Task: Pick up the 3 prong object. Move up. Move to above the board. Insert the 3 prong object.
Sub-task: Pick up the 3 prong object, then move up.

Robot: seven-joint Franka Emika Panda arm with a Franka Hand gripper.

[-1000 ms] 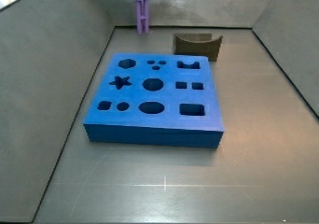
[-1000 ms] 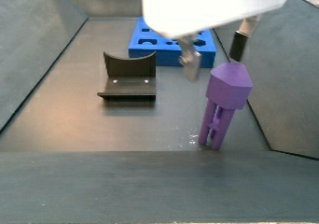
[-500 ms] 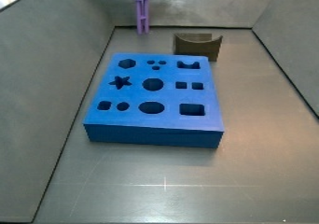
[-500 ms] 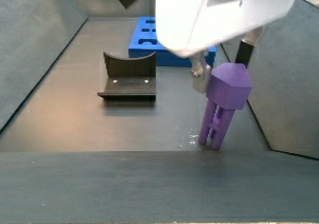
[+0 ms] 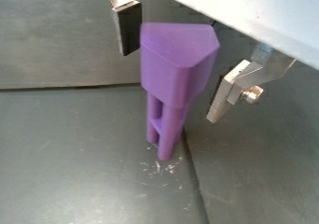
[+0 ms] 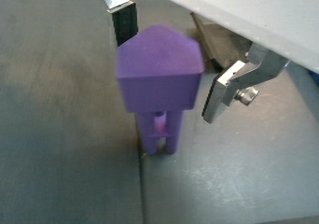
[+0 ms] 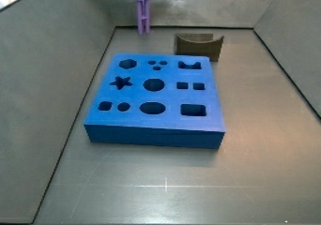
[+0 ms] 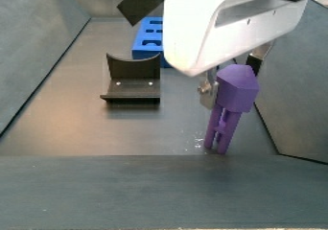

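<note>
Purple 3 prong object stands upright on the table at the lower right of a side view. Tool is open, its fingers flanking the bar's top without touching. Blue board lies apart, mid-frame.

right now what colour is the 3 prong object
Light purple; the 3 prong object shows best in a wrist view, between the gripper fingers.

Robot lab test cell: bare grey walled worktop, fixture at 1 o'clock, hand at the far wall.
</note>
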